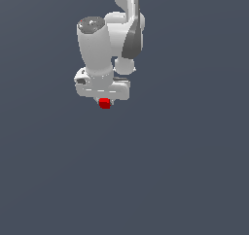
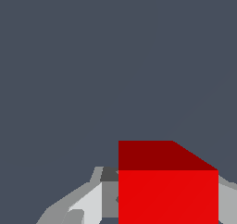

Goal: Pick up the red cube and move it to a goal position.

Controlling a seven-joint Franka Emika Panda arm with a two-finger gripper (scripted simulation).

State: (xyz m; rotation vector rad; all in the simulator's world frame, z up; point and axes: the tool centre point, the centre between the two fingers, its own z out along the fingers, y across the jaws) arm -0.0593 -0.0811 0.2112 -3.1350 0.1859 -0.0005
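Note:
The red cube point(image 1: 104, 103) is a tiny bright red block sitting right under the white gripper point(image 1: 104, 102) of the arm. In the wrist view the red cube point(image 2: 167, 190) fills the space between the two grey fingers point(image 2: 88, 202), which press on its sides. The gripper is shut on the cube. Whether the cube touches the surface cannot be told in the exterior view. The fingertips are mostly hidden behind the hand in the exterior view.
A plain dark grey-blue surface point(image 1: 185, 171) fills the scene around the arm. The white arm links point(image 1: 121, 30) rise above the gripper toward the top of the exterior view.

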